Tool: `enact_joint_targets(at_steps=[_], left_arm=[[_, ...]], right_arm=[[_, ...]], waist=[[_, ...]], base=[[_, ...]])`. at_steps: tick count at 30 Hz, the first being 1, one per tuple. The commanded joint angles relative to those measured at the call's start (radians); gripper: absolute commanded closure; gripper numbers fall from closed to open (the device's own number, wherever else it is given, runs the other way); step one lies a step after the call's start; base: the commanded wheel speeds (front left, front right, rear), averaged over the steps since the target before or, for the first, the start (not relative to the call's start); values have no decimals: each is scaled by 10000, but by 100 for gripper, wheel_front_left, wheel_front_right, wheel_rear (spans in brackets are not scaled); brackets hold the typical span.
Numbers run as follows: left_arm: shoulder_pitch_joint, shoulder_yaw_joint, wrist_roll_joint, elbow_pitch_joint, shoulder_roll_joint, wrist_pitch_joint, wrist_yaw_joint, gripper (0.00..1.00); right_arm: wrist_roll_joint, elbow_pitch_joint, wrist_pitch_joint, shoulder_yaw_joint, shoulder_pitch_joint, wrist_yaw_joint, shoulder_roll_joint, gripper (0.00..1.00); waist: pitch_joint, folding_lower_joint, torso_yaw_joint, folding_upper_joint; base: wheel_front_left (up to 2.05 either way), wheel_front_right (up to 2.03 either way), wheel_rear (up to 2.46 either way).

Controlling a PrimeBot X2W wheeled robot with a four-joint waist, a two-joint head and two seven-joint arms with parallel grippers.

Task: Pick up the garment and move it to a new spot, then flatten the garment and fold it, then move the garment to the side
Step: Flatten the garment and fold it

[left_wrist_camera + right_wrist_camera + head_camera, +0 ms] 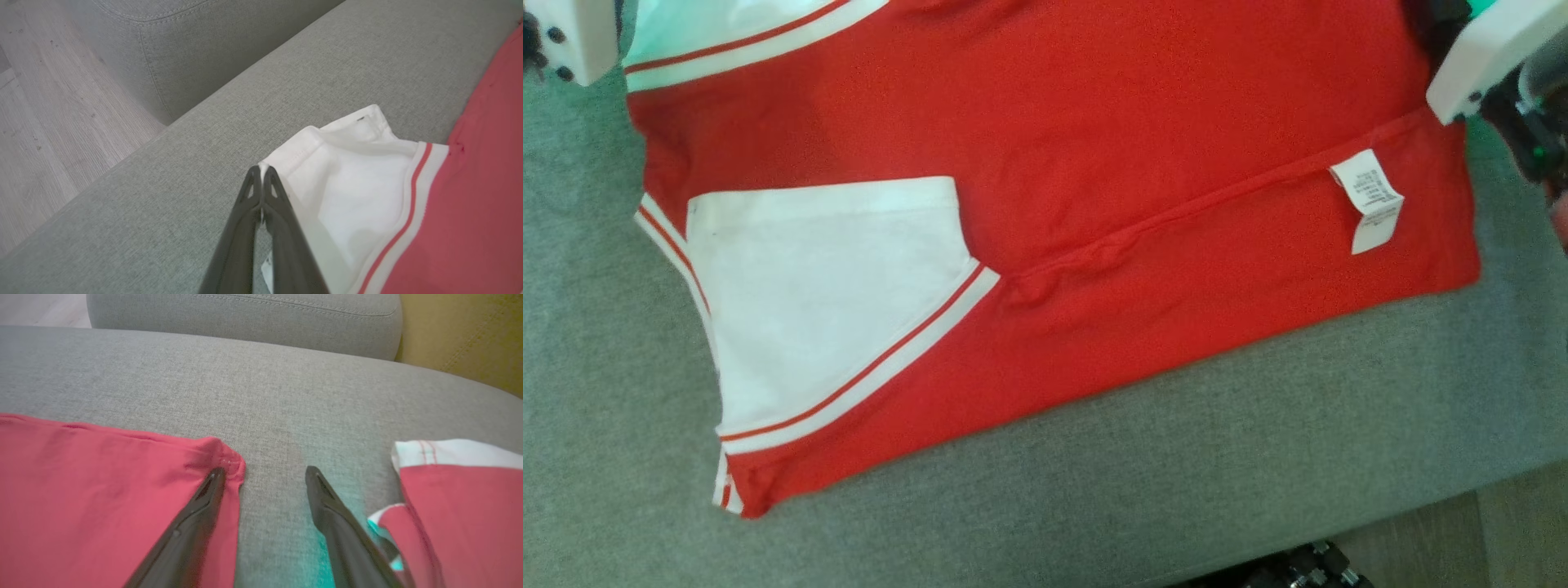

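A red garment lies spread on the grey sofa seat, with a white red-striped sleeve folded onto it and a white care label near its right edge. My left gripper is shut on the edge of a white part of the garment, and a sliver of white shows between its fingertips. My right gripper is open low over the seat. Its left finger lies over a red hemmed corner, and its right finger is over bare cushion beside another red-and-white part of the garment.
The grey sofa seat runs to a front edge above the wooden floor. A grey cushion and a mustard cushion stand behind. In the head view, pale arm housings sit at the top left and the top right.
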Motion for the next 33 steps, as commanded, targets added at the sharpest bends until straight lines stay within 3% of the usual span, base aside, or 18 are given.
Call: enact_joint_targets(at_steps=[1,9,18,19,20,21,22,26,33], left_arm=[[-654,302,-117,-272,472,-105,16,100],[-964,-240,-383,-238,545,-337,16,100],[-1177,-709,-714,-29,713,-628,16,100],[-1198,-750,-747,-7,712,-660,16,100],[-1218,-796,-775,14,711,-693,16,100],[-1234,-846,-803,32,710,-722,16,100],[-1252,-893,-834,50,706,-749,16,100],[-1353,-1046,-878,99,712,-969,16,100],[-1654,-1427,-487,-22,820,-2093,16,100]], right_arm=[[-3,163,57,356,-261,65,-66,0],[124,928,180,1577,-1043,65,-2,0],[1208,1231,1150,2571,-1308,65,64,0],[1359,1238,1225,2615,-1319,65,63,33],[1508,1248,1318,2668,-1329,65,68,55],[1643,1242,1401,2730,-1340,65,69,59],[1788,1243,1472,2769,-1352,65,71,97],[2259,1148,1659,2945,-1429,65,36,100],[2449,1103,720,2973,-1698,65,-184,100]], waist=[[67,-1,94,0],[74,-1,188,0],[-68,-1,159,0],[-76,-1,164,0],[-88,-1,171,0],[-101,-1,180,0],[-112,-1,189,0],[-165,-1,218,0],[-305,-1,268,0]], base=[[0,0,0],[0,0,0],[0,0,0],[0,0,0],[0,0,0],[0,0,0],[0,0,0],[0,0,0],[0,0,0]])
